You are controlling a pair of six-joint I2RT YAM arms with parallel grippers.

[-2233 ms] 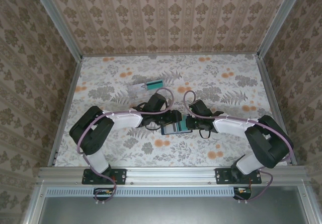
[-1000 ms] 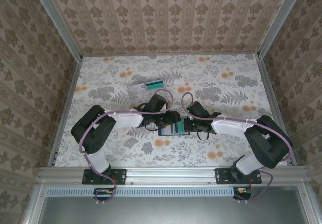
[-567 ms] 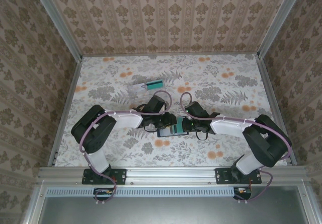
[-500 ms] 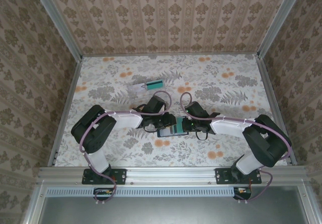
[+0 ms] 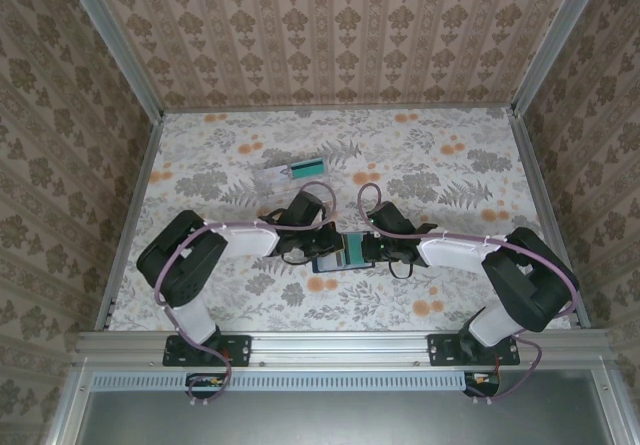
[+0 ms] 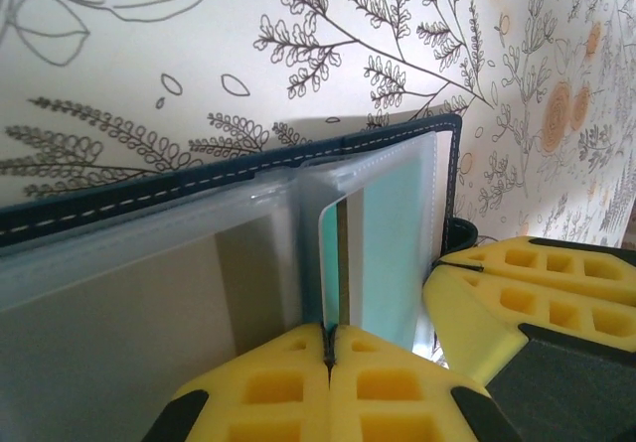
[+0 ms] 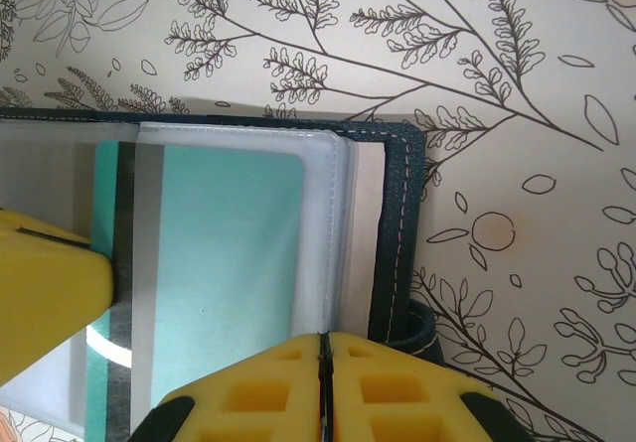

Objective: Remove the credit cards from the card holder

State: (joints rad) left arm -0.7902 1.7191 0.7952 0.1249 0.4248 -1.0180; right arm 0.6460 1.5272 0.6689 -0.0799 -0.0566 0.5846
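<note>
Left jaws clamp a credit card point(image 6: 390, 253) (dark-striped); right jaws seemingly clamp the card holder point(image 7: 398, 233).

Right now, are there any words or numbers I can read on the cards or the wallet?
No readable text.
The credit card in the card holder: plain teal with a dark stripe, no print showing.
The far card on the table: too small to read.
</note>
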